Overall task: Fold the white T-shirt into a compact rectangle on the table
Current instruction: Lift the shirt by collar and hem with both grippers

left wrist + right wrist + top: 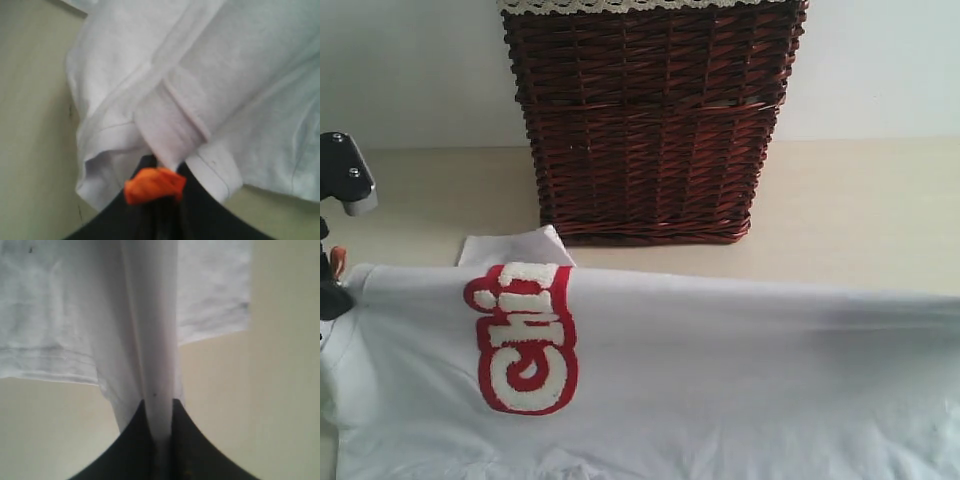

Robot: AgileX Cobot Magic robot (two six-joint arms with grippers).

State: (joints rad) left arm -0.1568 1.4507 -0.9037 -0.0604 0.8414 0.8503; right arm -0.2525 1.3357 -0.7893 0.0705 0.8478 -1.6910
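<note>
**Two-handed fold, cloth stretched between the claws.** The left claw is clenched on a bunched ridge of the white T-shirt. An orange piece, part of the claw itself, shows right at its jaw tips. The right claw is likewise clenched, with a thin doubled fold of cloth pinched between its jaws and hemmed edges hanging on either side of it; this claw is not seen in the exterior view. Between the two claws the garment is drawn into one long, taut edge, judged to be held so that it can be laid over as a straight crease rather than a slack heap. Below that edge the shirt spreads over the table. The red-outlined lettering is turned sideways close to the left claw, a sign that the shirt is held along its length. Just beyond the stretched edge, on the left claw's side, a sleeve corner rests on the table. Farther off, past both claws, a dark wicker basket with a lace-trimmed liner stands apart from the shirt and plays no part. The compact rectangle is judged not yet formed
</note>
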